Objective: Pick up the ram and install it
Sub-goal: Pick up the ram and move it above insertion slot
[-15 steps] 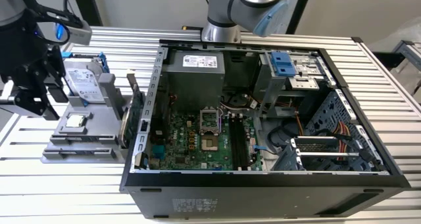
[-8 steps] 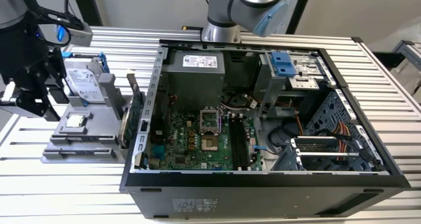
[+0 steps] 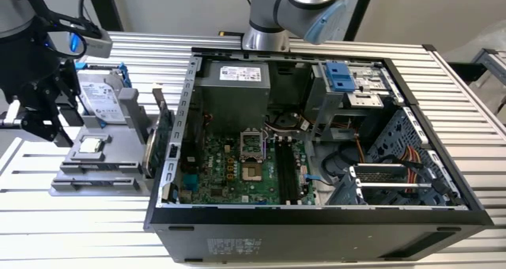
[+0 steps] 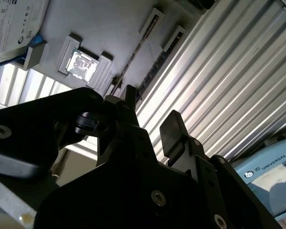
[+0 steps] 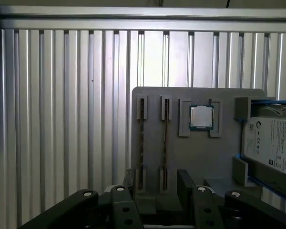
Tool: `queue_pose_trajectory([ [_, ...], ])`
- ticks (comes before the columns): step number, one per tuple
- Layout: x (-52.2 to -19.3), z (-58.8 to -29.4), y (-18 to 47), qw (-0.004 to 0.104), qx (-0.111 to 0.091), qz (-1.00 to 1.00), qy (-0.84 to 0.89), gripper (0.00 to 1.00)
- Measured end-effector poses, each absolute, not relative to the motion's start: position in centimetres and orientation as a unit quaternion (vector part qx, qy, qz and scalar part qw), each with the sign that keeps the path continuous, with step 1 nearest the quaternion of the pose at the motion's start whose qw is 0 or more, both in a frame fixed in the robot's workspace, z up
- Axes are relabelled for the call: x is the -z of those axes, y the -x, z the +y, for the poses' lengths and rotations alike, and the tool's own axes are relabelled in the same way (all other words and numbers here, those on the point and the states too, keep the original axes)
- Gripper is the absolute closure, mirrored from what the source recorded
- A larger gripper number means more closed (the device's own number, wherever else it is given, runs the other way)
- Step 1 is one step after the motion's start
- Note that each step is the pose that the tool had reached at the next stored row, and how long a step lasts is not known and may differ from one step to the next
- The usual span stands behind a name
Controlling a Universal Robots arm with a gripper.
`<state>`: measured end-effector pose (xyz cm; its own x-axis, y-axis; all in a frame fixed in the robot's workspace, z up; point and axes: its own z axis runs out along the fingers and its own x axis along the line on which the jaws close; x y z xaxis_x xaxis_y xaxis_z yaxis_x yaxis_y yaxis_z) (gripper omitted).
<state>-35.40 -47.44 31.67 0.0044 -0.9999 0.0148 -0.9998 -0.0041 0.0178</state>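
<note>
The ram shows as a thin dark stick (image 5: 165, 143) standing on edge in a slot of the grey holder (image 5: 195, 157). A second stick like it (image 5: 141, 143) stands in the parallel slot beside it. In the second wrist view the same two sticks (image 4: 157, 69) (image 4: 136, 55) lie beyond the fingertips. My gripper (image 5: 157, 176) is open, its black fingers (image 5: 129, 179) apart with nothing between them. It hangs above the holder without touching either stick. In the exterior view the gripper (image 3: 47, 130) is at the left, by the holder (image 3: 103, 180).
The holder also carries a processor chip (image 5: 200, 117) and a silver hard drive (image 5: 271, 143) with blue rails. An open computer case (image 3: 316, 215) stands to the exterior view's right, with long black slots (image 3: 286, 174) on its motherboard. A green card (image 3: 163, 135) stands between holder and case.
</note>
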Motion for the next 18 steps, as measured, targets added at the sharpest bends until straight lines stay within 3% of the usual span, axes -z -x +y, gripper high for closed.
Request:
queue_pose_trajectory([
  [18, -31.1, -47.42, 35.4, 0.012, 0.0, -0.706, -0.709, 0.0],
])
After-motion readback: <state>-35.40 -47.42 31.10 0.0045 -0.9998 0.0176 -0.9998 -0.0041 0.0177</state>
